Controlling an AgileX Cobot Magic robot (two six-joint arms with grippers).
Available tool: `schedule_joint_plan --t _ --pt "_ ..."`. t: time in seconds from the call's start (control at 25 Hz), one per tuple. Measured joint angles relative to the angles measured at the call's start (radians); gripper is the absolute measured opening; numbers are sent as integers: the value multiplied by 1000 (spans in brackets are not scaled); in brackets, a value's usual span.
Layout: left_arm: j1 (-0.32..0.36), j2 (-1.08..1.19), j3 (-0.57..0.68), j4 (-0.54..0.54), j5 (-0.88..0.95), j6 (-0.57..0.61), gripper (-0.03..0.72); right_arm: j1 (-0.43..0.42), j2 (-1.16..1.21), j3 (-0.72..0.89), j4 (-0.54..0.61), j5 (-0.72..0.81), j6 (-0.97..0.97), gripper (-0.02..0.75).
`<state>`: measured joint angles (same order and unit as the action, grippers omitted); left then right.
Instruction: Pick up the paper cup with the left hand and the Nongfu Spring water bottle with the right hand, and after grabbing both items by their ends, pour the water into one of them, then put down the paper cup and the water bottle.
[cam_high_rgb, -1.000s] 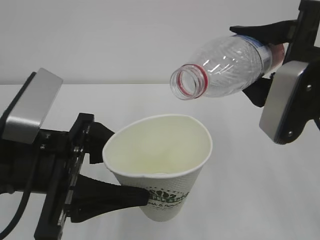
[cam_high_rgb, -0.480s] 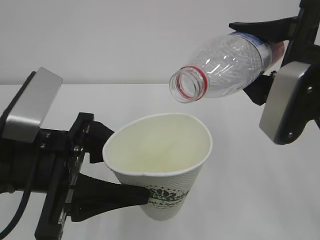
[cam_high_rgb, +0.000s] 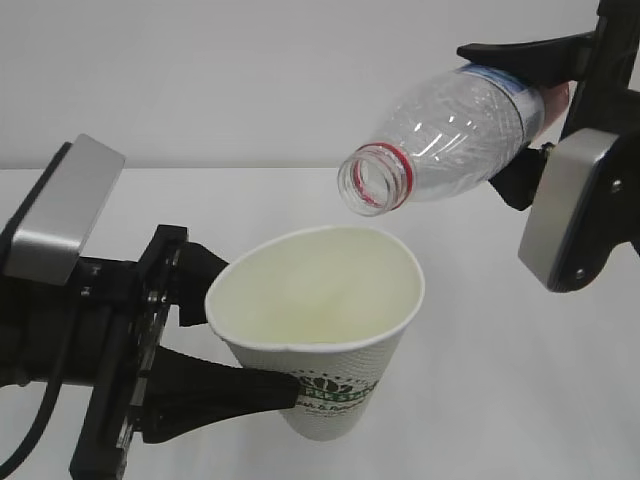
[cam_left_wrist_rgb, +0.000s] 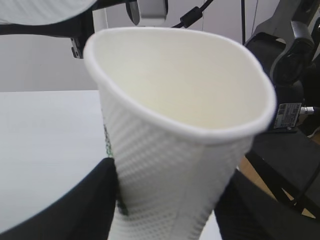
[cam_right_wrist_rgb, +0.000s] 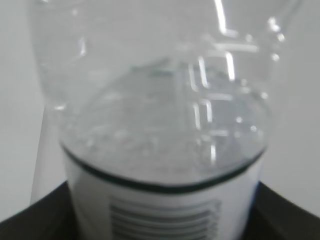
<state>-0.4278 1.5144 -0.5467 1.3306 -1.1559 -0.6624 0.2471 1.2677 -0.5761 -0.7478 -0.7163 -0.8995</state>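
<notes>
Above the white table (cam_high_rgb: 500, 400), the left hand (cam_high_rgb: 255, 335) pinches the paper cup (cam_high_rgb: 318, 330) low on its wall, near the green logo, holding it clear of the surface with its mouth leaning toward the camera. The right hand (cam_high_rgb: 520, 115) clamps the Nongfu Spring water bottle (cam_high_rgb: 450, 135) at its labelled end, tipped so the uncapped red-ringed mouth hangs over the cup's far rim, apart from it. No stream or water in the cup is visible. This looks like the pouring step; next, the bottle probably needs tipping further, its mouth kept over the cup's opening.
</notes>
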Motion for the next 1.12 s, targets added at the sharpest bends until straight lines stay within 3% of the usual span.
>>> schedule_joint_plan --t 1.12 --pt "0 0 0 0 0 0 426 0 0 0 4 -2 -44 484"
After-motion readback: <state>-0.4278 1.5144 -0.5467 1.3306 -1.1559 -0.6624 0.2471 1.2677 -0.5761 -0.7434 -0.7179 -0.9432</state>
